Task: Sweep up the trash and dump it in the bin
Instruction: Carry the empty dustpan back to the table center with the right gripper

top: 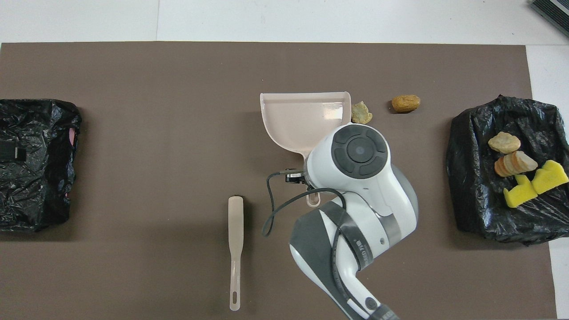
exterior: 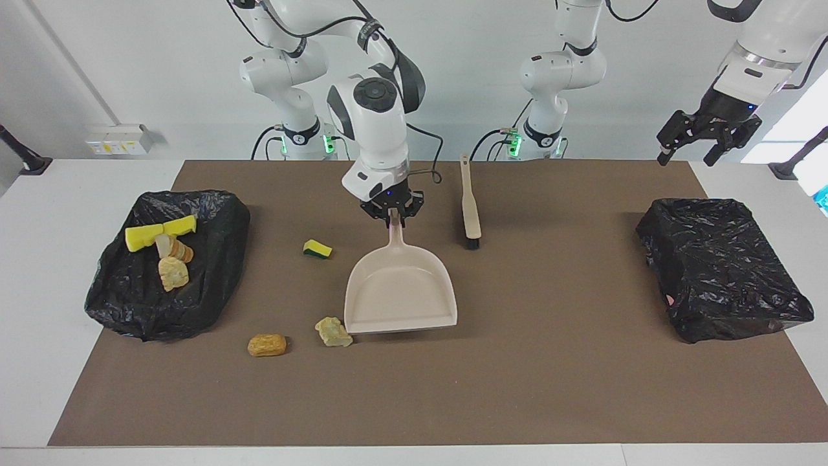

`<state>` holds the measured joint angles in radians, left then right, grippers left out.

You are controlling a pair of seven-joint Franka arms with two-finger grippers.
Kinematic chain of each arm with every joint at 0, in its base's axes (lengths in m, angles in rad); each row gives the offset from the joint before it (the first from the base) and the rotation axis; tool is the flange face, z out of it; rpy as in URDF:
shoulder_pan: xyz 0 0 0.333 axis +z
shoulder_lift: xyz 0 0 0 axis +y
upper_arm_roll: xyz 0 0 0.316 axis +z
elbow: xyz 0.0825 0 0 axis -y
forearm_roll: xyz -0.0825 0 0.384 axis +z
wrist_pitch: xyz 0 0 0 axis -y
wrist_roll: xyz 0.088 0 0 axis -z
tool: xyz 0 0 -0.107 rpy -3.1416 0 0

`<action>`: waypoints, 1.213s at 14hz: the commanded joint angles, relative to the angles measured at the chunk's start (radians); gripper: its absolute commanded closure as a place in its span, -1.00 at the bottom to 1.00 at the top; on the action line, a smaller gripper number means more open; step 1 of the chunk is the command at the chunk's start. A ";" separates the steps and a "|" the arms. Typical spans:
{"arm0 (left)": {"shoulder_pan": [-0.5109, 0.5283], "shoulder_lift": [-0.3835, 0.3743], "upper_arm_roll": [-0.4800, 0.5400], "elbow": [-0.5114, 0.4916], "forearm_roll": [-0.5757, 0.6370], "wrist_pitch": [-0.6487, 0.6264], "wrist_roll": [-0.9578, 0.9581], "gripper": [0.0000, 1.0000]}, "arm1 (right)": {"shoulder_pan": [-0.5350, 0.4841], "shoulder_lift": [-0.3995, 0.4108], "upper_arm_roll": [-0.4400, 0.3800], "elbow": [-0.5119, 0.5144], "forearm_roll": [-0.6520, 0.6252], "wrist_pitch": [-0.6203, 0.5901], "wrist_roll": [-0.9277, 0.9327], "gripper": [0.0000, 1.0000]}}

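Brown mat (exterior: 517, 388) across the white table (exterior: 65, 188). Black-bagged bin (exterior: 721, 265) at the left arm's end; a second black-bagged bin (exterior: 213, 226) at the right arm's end, holding two bright yellow sponge pieces (exterior: 158, 232), a cut bread roll (exterior: 174, 248) and a tan chunk (exterior: 173, 272). Beige dustpan (exterior: 400, 291) at mid-table, mouth turned away from the robots, gripped at the handle by the right gripper (exterior: 392, 212), fingers closed tight on it. Beige brush (exterior: 470, 207) flat on the mat, beside the dustpan toward the left arm's end, untouched. Left gripper (exterior: 702, 139) waiting in the air above its end of the table, fingers spread wide, holding nothing. Three loose scraps on the mat: yellow-green sponge (exterior: 317, 248) beside the dustpan handle, cream chunk (exterior: 334, 331) just beside the dustpan's lip corner, orange chunk (exterior: 266, 345) near it toward the right arm's end.
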<state>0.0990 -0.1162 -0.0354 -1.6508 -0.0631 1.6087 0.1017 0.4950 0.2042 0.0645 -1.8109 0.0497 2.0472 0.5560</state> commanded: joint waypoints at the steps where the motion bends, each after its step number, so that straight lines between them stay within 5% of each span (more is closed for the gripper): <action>1: -0.004 -0.028 0.005 -0.035 0.011 -0.003 0.016 -1.00 | 0.053 0.137 -0.006 0.152 0.013 0.005 0.114 1.00; 5: 0.002 -0.026 0.005 -0.037 0.009 0.013 0.013 -1.00 | 0.105 0.297 -0.008 0.289 -0.001 0.059 0.190 1.00; 11: -0.002 -0.026 0.005 -0.046 0.009 0.008 0.013 -1.00 | 0.108 0.348 -0.008 0.292 -0.004 0.131 0.168 0.91; 12: -0.004 -0.026 0.005 -0.046 0.009 0.004 0.013 -1.00 | 0.112 0.351 -0.008 0.291 -0.014 0.139 0.167 0.14; 13: -0.005 -0.026 0.005 -0.047 0.009 0.002 0.013 -1.00 | 0.109 0.350 -0.008 0.291 -0.040 0.142 0.164 -0.99; 17: -0.001 -0.023 0.005 -0.047 0.009 0.019 0.013 -1.00 | 0.119 0.322 -0.008 0.286 -0.068 0.128 0.159 -1.00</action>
<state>0.0993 -0.1189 -0.0336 -1.6705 -0.0631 1.6104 0.1057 0.6119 0.5390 0.0552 -1.5372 -0.0005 2.1785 0.7239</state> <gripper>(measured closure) 0.000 0.176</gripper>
